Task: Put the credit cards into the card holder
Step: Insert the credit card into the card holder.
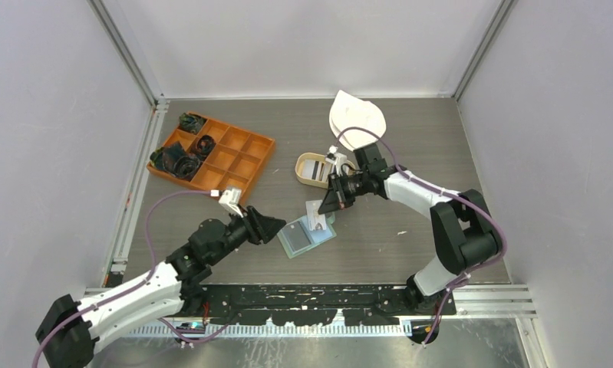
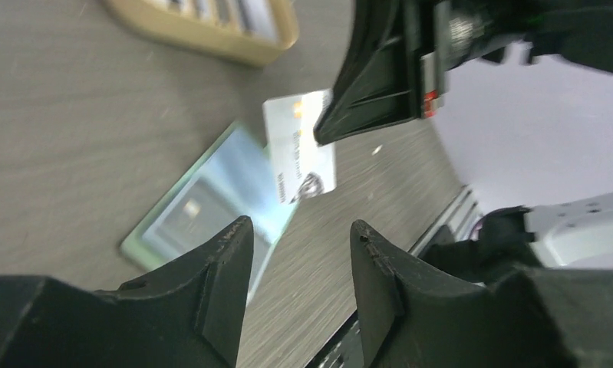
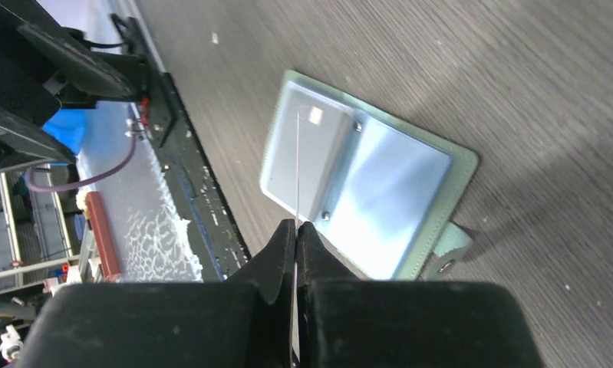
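From above, the card holder [image 1: 307,236] lies unfolded on the grey table [image 1: 410,153], a little in front of the tan tray [image 1: 298,169], which has more cards [image 1: 318,169] in it. The right gripper [image 1: 335,201] hangs just over the holder's far edge, pinching a white card [image 1: 316,218] that points down toward it. The left gripper [image 1: 265,228] sits close to the holder's left side, not touching it. The orange compartment box [image 1: 213,156], with dark cord bundles [image 1: 176,159] in its cells, stands well off at the back left.

From the left wrist, the left gripper [image 2: 299,284] has its fingers [image 2: 238,268] about half open with nothing between them. Past them is the blurred holder [image 2: 203,207], and above it the white card [image 2: 299,146] is gripped by the right gripper [image 2: 364,100]. The tray [image 2: 211,42] crosses the top edge.

From the right wrist, the right gripper [image 3: 296,238] is pressed tight on the card [image 3: 297,169], seen edge-on as a thin line above the holder's [image 3: 364,184] left grey pocket. I cannot tell whether its tip touches.
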You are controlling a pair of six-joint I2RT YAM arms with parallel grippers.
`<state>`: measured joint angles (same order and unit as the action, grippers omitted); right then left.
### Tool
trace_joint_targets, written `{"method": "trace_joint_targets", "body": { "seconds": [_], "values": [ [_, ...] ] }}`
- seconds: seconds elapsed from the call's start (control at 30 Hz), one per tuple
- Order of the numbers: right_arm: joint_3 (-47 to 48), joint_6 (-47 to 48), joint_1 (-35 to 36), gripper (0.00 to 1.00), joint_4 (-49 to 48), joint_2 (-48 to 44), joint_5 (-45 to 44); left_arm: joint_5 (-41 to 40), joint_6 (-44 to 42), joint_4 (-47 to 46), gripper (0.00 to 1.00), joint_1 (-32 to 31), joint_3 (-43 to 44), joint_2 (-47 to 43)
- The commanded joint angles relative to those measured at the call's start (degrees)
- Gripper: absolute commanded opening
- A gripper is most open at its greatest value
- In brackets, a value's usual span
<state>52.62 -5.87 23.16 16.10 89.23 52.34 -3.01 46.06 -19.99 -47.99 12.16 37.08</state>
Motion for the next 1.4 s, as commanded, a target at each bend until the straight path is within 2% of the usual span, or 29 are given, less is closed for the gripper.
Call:
{"method": "trace_joint_targets", "body": {
  "seconds": [0.0, 0.2, 0.37, 0.53, 0.77, 1.13, 1.37],
  "values": [
    [0.24, -2.8, 1.36, 0.01, -1.79, 1.44, -7.18, -2.75, 5.35, 5.91, 0.5, -0.01, 0.0, 5.85],
    [0.0, -5.22, 1.38, 0.01, -2.96, 5.34, -5.79, -2.62, 9.45, 5.36, 0.51, 0.0, 2.52, 17.11],
    [-0.06, -6.24, 1.34, 0.01, -3.44, 7.54, -2.84, -1.53, 11.13, 4.83, 0.57, -0.04, 4.08, 22.51],
    [-0.06, -6.07, 1.36, 0.01, -3.46, 8.39, -0.11, -0.62, 11.5, 5.98, 0.58, 0.0, 5.83, 27.33],
    [-0.3, -6.7, 1.31, 0.01, -4.0, 8.07, 0.02, -1.07, 10.41, 9.74, 0.53, 0.0, 9.04, 33.6],
    [-0.06, -6.01, 1.36, 0.01, -2.26, 10.25, -3.03, -3.25, 7.57, 13.53, 0.38, 0.28, 12.37, 39.48],
    [-1.04, -6.07, -0.52, 0.01, -2.65, 6.53, -3.92, -1.98, 4.67, 14.27, 0.37, 3.59, 13.56, 40.69]
  ]
}}
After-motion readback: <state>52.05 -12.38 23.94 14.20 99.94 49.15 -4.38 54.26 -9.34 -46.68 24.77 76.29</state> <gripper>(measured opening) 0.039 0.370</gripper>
